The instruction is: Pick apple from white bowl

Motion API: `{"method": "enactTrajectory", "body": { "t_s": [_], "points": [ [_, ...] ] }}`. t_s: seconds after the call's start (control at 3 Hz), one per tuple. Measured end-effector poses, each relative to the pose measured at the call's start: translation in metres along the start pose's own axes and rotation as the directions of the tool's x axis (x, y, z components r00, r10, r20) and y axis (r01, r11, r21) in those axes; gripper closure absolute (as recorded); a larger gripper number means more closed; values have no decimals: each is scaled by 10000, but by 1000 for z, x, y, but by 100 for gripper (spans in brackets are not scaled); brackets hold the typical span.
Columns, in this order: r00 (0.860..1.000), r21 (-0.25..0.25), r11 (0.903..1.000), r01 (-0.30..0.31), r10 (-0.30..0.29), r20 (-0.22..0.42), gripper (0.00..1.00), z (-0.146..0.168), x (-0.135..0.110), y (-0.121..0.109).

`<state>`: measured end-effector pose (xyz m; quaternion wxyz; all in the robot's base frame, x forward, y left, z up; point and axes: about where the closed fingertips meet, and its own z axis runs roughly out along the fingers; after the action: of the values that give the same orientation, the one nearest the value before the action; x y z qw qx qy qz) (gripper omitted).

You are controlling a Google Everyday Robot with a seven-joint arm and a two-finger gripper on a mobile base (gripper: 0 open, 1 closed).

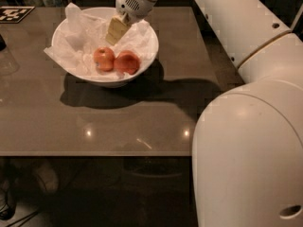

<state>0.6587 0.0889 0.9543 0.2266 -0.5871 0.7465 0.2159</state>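
The white bowl (149, 41) stands on the grey table at the upper left, lined with crumpled white paper. Two apples lie side by side in it. The apple (103, 59) on the left is orange-red with yellowish patches. The one on the right (127, 63) is a deeper, more even red. My gripper (116, 31) hangs over the back of the bowl, above and a little behind both apples and apart from them. Both apples rest on the paper.
The grey table (94, 122) runs to a front edge low in view. A black-and-white marker tag (13, 13) lies at the far left corner. A dark object (2, 42) sits at the left edge. My white arm (246, 103) fills the right side.
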Motion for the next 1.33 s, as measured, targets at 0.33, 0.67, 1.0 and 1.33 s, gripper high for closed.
{"method": "enactTrajectory", "body": {
  "t_s": [0.33, 0.67, 1.0, 1.33],
  "points": [
    [10000, 0, 10000, 0, 0, 0, 57, 0, 0, 0],
    [10000, 0, 10000, 0, 0, 0, 34, 0, 0, 0],
    [10000, 0, 10000, 0, 0, 0, 12, 0, 0, 0],
    [10000, 2, 10000, -1, 1, 1, 0, 0, 0, 0]
  ]
}}
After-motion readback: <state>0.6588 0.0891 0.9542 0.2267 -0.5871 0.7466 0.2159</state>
